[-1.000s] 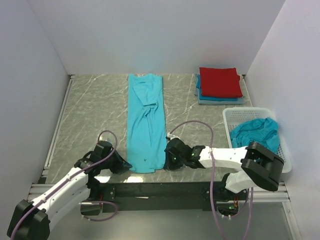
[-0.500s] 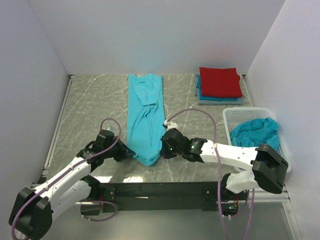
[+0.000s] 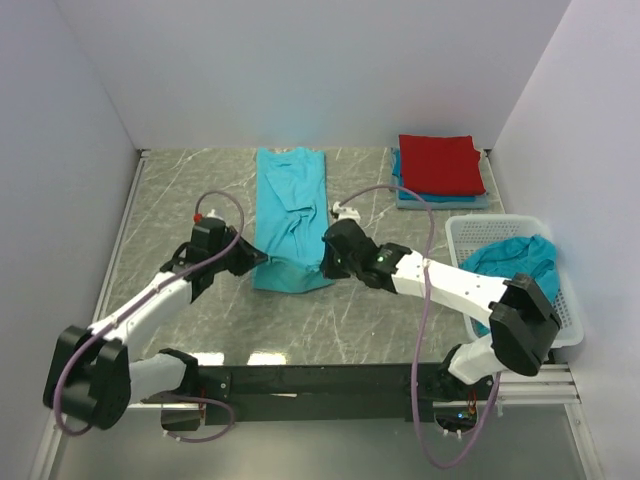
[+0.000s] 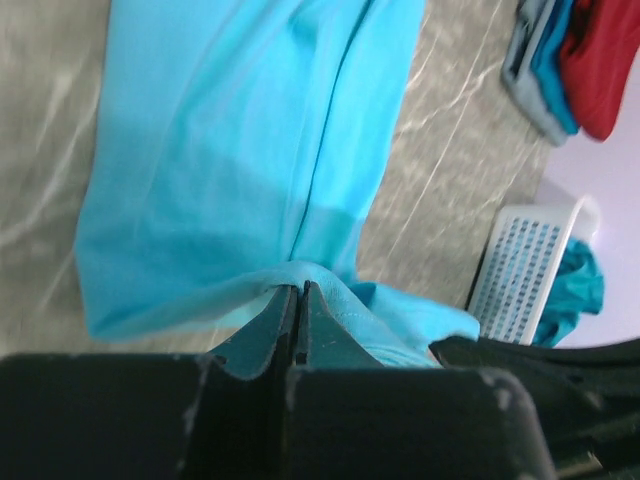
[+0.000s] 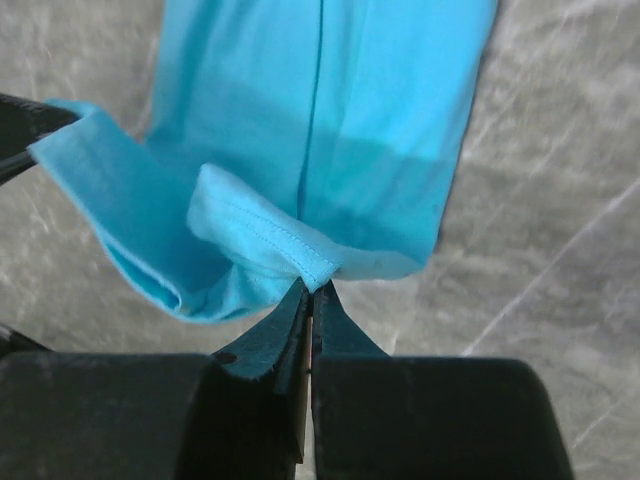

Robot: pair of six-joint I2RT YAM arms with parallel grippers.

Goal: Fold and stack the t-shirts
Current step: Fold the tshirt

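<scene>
Between the two arms, on the grey marble-patterned table (image 3: 180, 200), a long bright turquoise cotton t-shirt (image 3: 290, 190) is lying stretched out lengthwise, its collar end pointing toward the far wall. Its near end is doubling over onto the middle of the shirt, so a soft fold is forming at the edge closest to me.

The left gripper (image 4: 297, 292) is pinching one corner of the stitched hem, its jaws pressed tight together with only the thin cloth between them. The right gripper (image 5: 310, 290) is doing the same on the other corner, jaws clamped on the seam, and the hem is sagging between the two. Both are hovering low over the shirt, one at each long side.

Off at the far right corner of the table, well apart from this work, a folded red t-shirt (image 3: 440, 163) is sitting on top of a folded blue t-shirt (image 4: 556, 80), with a paler layer showing at the very bottom of the pile. Nearer, along the right edge, a white plastic lattice basket (image 3: 452, 240) is holding a crumpled turquoise t-shirt (image 3: 512, 265) that is lying down inside it.
</scene>
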